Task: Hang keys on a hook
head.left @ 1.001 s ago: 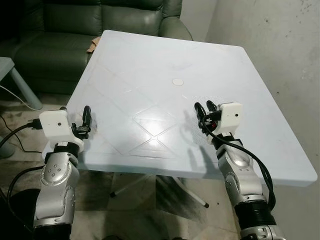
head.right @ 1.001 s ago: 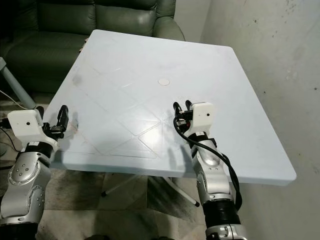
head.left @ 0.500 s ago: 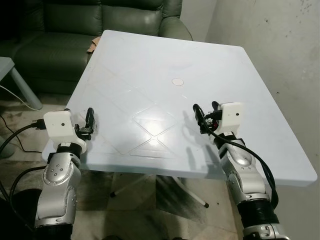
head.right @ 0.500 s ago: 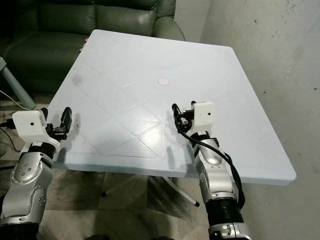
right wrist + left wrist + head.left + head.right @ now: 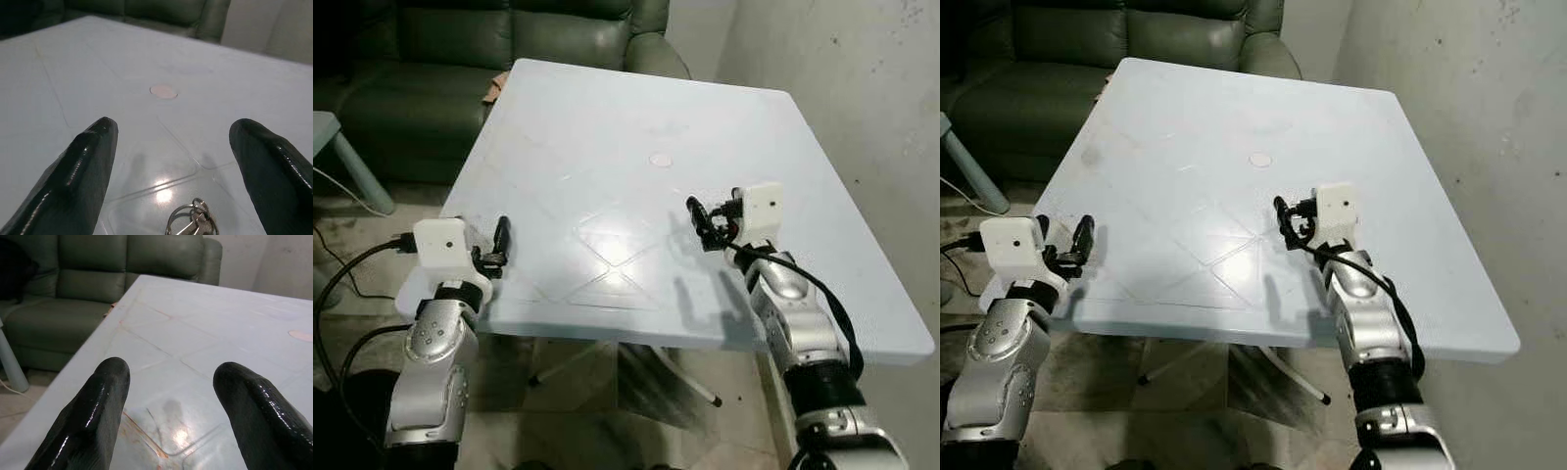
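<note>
Keys (image 5: 193,223) at right hand, sofa (image 5: 460,59) behind

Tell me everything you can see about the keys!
The keys are a small silvery metal bunch on a round split ring. They are up above the pale plastic table, just below and between the right hand's two open black fingers, and neither finger touches them. Part of the bunch runs off the picture's edge, so I cannot count the keys. A bright glint of light sits on the table just beyond them.
</note>
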### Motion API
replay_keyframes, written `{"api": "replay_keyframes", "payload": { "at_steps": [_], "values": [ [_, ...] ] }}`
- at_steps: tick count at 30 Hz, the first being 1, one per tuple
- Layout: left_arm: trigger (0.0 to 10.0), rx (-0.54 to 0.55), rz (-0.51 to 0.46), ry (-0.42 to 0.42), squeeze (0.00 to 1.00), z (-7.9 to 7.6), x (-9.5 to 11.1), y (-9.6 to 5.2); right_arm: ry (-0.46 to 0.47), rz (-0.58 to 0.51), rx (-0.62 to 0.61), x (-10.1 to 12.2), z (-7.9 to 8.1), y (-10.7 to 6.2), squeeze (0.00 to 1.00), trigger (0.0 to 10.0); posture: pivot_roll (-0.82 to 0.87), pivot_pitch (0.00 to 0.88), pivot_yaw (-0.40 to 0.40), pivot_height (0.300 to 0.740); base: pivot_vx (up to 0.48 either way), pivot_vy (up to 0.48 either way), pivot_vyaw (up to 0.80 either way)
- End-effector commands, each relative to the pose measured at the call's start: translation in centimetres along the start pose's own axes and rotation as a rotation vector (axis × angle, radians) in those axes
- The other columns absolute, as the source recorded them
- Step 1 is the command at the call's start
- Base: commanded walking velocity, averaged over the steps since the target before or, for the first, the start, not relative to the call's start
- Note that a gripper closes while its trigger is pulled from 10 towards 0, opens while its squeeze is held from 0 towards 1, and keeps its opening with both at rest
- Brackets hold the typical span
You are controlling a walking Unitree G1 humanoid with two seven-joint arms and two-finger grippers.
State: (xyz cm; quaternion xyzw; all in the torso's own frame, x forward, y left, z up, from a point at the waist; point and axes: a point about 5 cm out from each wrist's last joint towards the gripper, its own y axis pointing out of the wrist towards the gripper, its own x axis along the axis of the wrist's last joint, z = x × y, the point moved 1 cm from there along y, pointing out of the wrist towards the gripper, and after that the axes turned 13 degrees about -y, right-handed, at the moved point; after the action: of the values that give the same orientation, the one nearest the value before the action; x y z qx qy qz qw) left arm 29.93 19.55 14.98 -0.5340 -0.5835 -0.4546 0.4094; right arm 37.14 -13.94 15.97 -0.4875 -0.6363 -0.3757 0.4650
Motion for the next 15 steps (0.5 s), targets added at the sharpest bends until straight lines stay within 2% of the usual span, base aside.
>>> {"api": "replay_keyframes", "payload": {
  "at_steps": [1, 4, 5, 9, 15],
  "values": [
    [10.0, -0.032, 0.008, 0.002, 0.00, -0.7, 0.0, -0.2, 0.011, 0.023, -0.006, -0.1, -0.6, 0.2, 0.00, 10.0, -0.06, 0.120, -0.094, 0.740, 0.000, 0.000, 0.00],
    [10.0, -0.032, 0.010, 0.002, 0.00, -0.7, 0.0, -0.2, 0.011, 0.025, -0.004, -0.1, -0.6, 0.3, 0.00, 10.0, -0.06, 0.120, -0.094, 0.740, 0.000, 0.000, 0.00],
    [10.0, -0.068, 0.035, 0.017, 0.00, -1.8, -0.5, -1.1, 0.033, 0.058, 0.059, 0.0, -0.6, 1.0, 0.00, 10.0, -0.05, 0.169, -0.099, 0.740, 0.000, 0.000, 0.00],
    [10.0, -0.093, 0.057, 0.016, 0.00, -2.7, -0.8, -1.9, 0.049, 0.105, 0.134, 0.1, -0.8, 1.9, 0.00, 10.0, -0.04, 0.197, -0.104, 0.740, 0.000, 0.000, 0.00],
    [10.0, -0.086, 0.065, 0.009, 0.00, -2.7, -0.9, -2.3, 0.052, 0.163, 0.155, -0.2, -1.1, 2.4, 0.00, 10.0, -0.04, 0.219, -0.108, 0.740, 0.000, 0.000, 0.00]
  ]
}}
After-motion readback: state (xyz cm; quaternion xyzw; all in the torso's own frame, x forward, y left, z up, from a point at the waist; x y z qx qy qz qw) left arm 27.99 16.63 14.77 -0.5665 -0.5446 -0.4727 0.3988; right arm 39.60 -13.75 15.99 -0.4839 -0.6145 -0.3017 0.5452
